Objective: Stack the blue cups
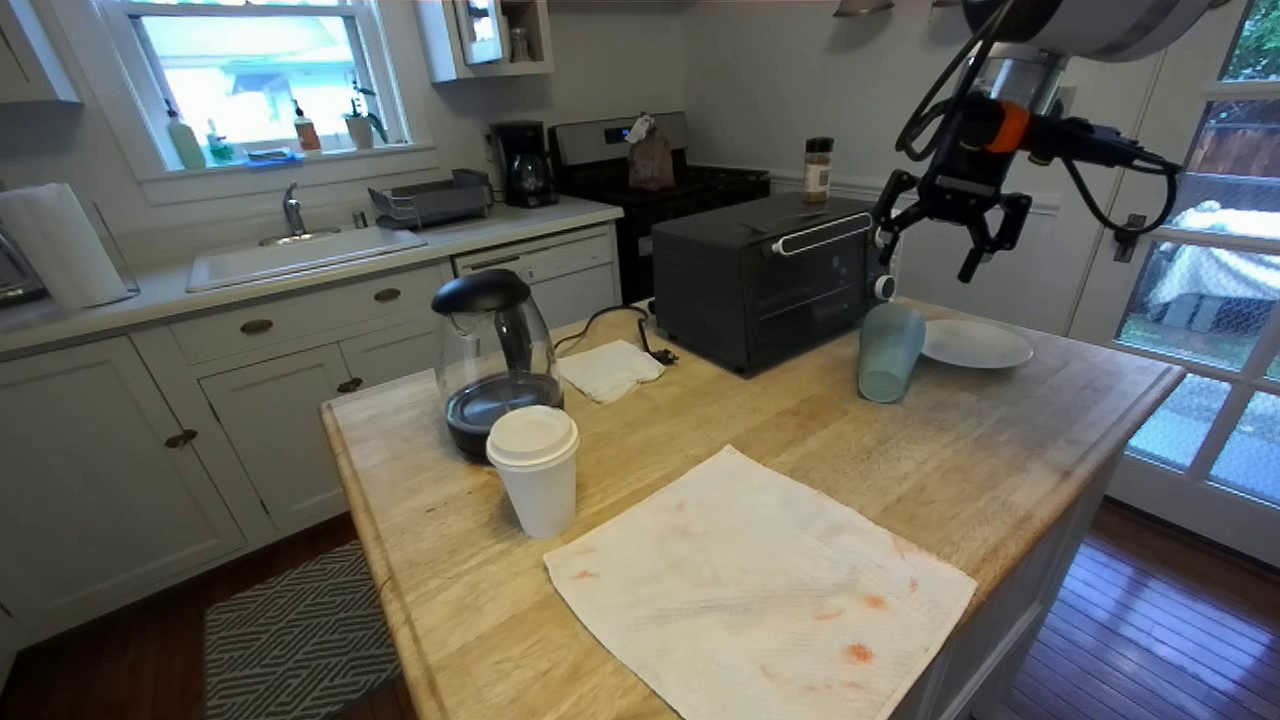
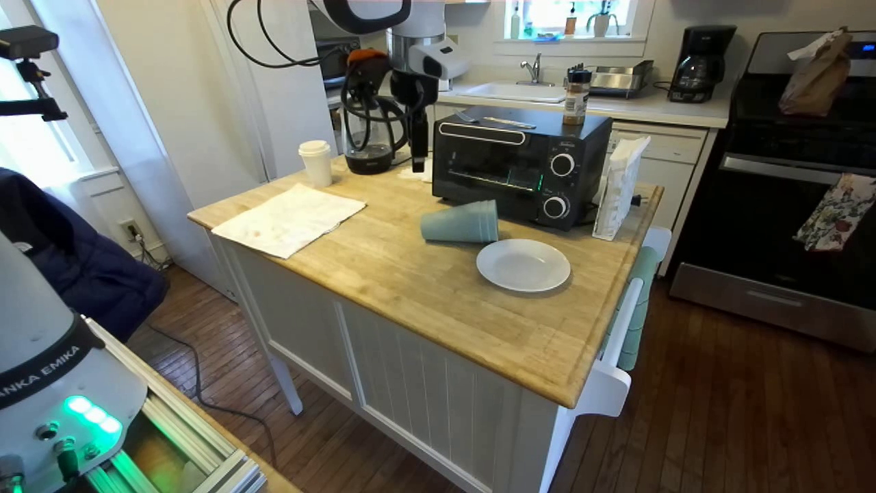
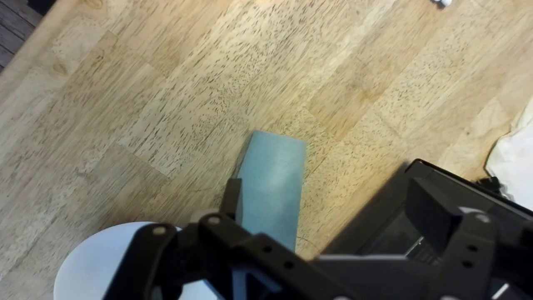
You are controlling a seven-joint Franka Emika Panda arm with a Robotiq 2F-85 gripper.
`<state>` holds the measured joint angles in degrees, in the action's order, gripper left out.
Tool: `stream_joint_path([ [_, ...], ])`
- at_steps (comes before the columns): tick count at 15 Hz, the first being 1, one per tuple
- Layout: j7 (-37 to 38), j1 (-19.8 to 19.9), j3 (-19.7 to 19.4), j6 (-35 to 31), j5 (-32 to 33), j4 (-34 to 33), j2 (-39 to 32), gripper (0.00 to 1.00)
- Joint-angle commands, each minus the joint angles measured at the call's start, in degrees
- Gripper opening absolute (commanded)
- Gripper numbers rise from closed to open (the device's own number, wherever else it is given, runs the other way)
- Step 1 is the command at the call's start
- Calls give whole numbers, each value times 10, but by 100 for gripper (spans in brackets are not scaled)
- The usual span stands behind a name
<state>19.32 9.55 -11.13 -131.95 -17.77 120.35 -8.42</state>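
Observation:
The blue cups (image 2: 457,223) lie on their side on the wooden island as one tapered form. Close-set rims at the wide end look like cups nested together; how many I cannot tell. They also show in an exterior view (image 1: 890,352) beside the plate, and in the wrist view (image 3: 272,187), partly hidden by a gripper finger. No separate blue cup shows. My gripper (image 1: 925,252) is open and empty, raised well above the tabletop. In the wrist view its fingers (image 3: 332,205) are wide apart, the left finger overlapping the cup's edge and the right finger over the toaster oven.
A white plate (image 2: 523,266) sits close to the cups' wide end. A black toaster oven (image 2: 503,164) stands right behind them, with a spice jar (image 2: 576,96) on top. A glass carafe (image 1: 500,370), a white lidded cup (image 1: 535,475) and a paper towel (image 1: 760,590) share the island.

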Motion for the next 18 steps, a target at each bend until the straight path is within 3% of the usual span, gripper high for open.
stream_joint_path([
  [1,-4,5,1,9,-1,-5,2,100],
  [6,-109,28,-5,-29,-16,-16,-11,100],
  [7,-70,16,-1,-24,0,-2,-2,100],
  [11,-97,28,-5,-25,-2,-7,-2,100],
  [13,-96,37,-19,-17,37,-46,-39,100],
  [18,-223,70,-19,-20,58,-122,-114,100],
])
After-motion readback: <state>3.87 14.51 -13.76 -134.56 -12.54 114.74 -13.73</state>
